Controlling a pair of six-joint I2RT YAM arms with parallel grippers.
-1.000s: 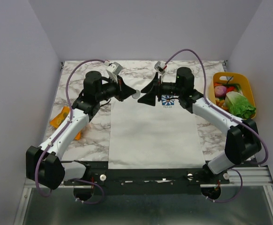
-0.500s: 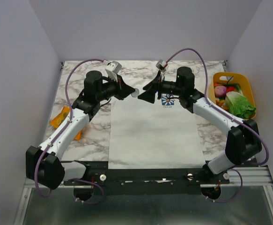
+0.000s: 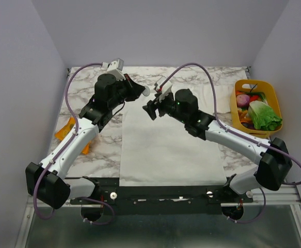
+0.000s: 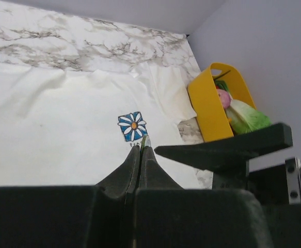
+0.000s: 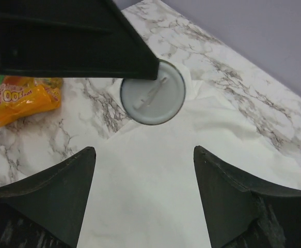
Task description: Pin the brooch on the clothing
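Observation:
The clothing, a white T-shirt [image 3: 165, 150], lies flat on the marble table. Its blue flower print [image 4: 132, 126] shows in the left wrist view; in the top view my right arm covers it. My left gripper [image 3: 142, 92] hovers over the shirt's collar area, shut on the brooch [image 3: 146, 91]. The brooch appears as a thin green edge [image 4: 143, 140] at the left fingertips. In the right wrist view its round grey back with the pin [image 5: 153, 93] faces the camera. My right gripper [image 3: 150, 109] is open, just right of the brooch and facing it, holding nothing.
A yellow basket [image 3: 239, 101] of vegetables stands at the right edge of the table. An orange snack packet [image 3: 67, 129] lies on the marble to the left of the shirt. Grey walls close in the table on three sides.
My right gripper has swung left and turned, now covering the flower print from above, its jaws slightly narrower. My left gripper has shifted a little toward the back with the brooch.

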